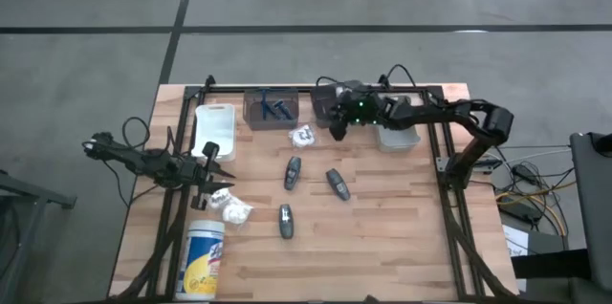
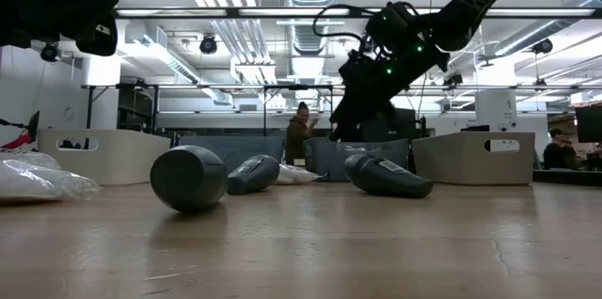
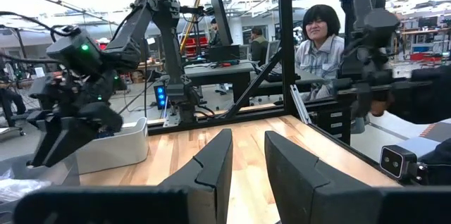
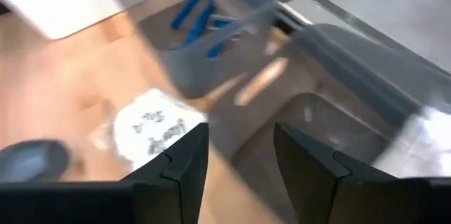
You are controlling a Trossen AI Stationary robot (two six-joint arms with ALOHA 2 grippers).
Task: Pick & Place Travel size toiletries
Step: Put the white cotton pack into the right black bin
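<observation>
Three dark grey tubes (image 1: 292, 172), (image 1: 337, 183), (image 1: 285, 220) lie on the wooden table's middle. One white packet (image 1: 303, 136) lies near the far bins, and it also shows as the white packet (image 4: 151, 129) in the right wrist view. More white packets (image 1: 232, 210) lie at the left. Blue sticks (image 1: 275, 108) lie in a grey bin (image 1: 256, 118). My right gripper (image 1: 337, 132) hovers open just right of the far packet, tilted down, nothing between its fingers (image 4: 184, 160). My left gripper (image 1: 215, 187) waits open at the table's left.
A tall white canister (image 1: 203, 261) lies at the near left. A white bin (image 1: 215, 130) stands at the far left, and a pale bin (image 1: 397, 139) stands at the far right under my right arm. A person (image 3: 320, 41) sits beyond the table.
</observation>
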